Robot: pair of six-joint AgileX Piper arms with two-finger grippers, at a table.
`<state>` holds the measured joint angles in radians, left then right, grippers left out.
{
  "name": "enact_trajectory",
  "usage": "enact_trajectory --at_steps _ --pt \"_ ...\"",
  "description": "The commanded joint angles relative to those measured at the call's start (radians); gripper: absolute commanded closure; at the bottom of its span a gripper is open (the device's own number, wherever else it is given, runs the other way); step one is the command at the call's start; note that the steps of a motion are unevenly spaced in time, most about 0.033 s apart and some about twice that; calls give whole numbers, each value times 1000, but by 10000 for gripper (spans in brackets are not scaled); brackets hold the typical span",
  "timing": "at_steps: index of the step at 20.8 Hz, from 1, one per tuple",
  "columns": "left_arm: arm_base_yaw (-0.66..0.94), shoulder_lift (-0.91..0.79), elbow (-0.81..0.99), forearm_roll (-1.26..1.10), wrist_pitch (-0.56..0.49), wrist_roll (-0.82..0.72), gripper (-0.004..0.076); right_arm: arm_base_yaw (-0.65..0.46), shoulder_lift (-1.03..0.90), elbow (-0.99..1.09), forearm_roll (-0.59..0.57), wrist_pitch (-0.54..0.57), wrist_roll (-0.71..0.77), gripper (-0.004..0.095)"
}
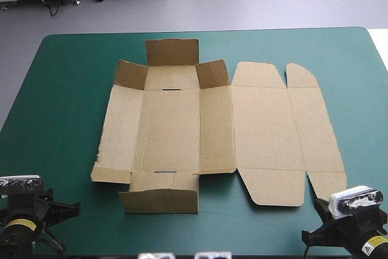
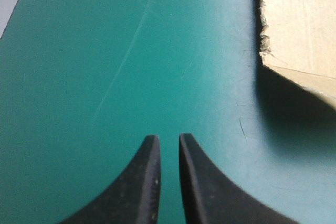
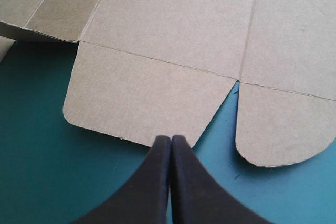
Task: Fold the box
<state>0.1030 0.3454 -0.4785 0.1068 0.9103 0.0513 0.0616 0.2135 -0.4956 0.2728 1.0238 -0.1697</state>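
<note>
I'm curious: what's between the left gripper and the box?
Only bare teal-green cover, seen in the left wrist view, separates left gripper and box.

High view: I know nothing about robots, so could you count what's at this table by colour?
Brown: 1, the box, a single cut sheet.
Black: 2, the left gripper and the right gripper.
Teal-green: 1, the table cover.
Total: 4.

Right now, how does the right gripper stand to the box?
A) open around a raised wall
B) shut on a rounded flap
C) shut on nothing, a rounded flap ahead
C: the right gripper is shut on nothing, with a rounded flap of the box lying flat ahead.
</note>
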Motion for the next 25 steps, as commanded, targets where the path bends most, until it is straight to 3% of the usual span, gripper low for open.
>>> enact_trajectory --at_steps 1,11,16,25 --pt "0 13 -25 -5 -54 -9 631 6 10 -23 11 -55 -5 926" --pt "0 13 -30 -23 -56 -9 631 6 10 -23 11 -55 -5 926" --pt "-1 55 -207 -60 -69 12 630 6 10 -23 9 -55 -5 926" --pt "-1 450 -609 -34 -81 43 631 6 10 -23 9 -58 -5 926"
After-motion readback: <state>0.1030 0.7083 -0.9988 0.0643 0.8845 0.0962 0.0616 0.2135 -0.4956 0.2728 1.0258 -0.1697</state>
